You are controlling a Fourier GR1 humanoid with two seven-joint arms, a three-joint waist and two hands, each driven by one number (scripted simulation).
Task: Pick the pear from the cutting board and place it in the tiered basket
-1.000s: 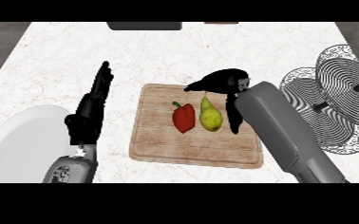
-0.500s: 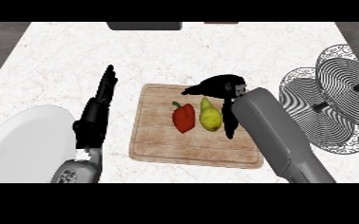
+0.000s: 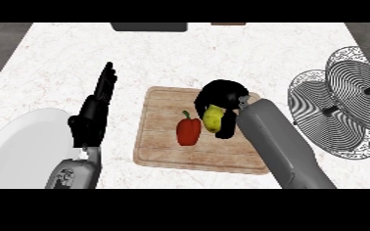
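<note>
Curling over the pear (image 3: pixel 212 119), the right hand (image 3: pixel 222 94) had its fingers wrapped down around the fruit's upper part, so only the yellow lower half showed beneath the black palm. One dark finger (image 3: pixel 227 127) lay against the pear's right side. The pear sat over the board (image 3: pixel 162 151), toward its far right part, and whether it touched the wood or hung just above it could not be told. Just left of the pear lay a red pepper (image 3: pixel 189 131), its green stem pointing away from the robot, close to the pear but apart from it. The grey right forearm ran in from the lower right and covered the board's right edge. The basket (image 3: pixel 329 112), a black wire piece with round tiers, stood at the counter's right edge, well apart from the pear. The left hand (image 3: pixel 94 112) was held above the counter (image 3: pixel 145 54) left of the board, its fingers straight and pressed together, pointing away and holding nothing. A white plate (image 3: pixel 33 142) lay at the lower left, partly behind the left arm.
</note>
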